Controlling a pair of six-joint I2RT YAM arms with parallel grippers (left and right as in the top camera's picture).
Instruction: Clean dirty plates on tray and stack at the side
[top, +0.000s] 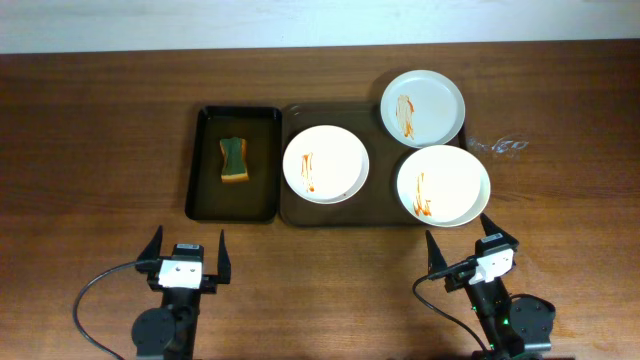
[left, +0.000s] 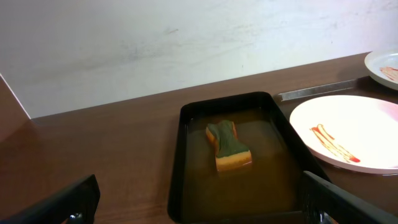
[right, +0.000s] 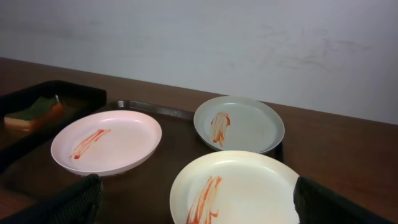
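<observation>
Red-streaked plates (top: 325, 163), three, lie on the brown tray (top: 380, 215) ahead of your pincers.
Your left gripper (top: 190, 240) and right gripper (top: 459, 235) sit spread wide, empty; the cream plate (top: 443, 186) lies just beyond the right one, the sponge (top: 235, 160) well beyond the left.

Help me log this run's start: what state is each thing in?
left plate: dirty, red streak, unstacked
far plate: dirty, red streak, unstacked
near right plate: dirty, red streaks, unstacked
sponge: lying flat in the basin, not held
basin: holds shallow brownish liquid
tray: carrying all three plates
left gripper: open, empty
right gripper: open, empty
</observation>
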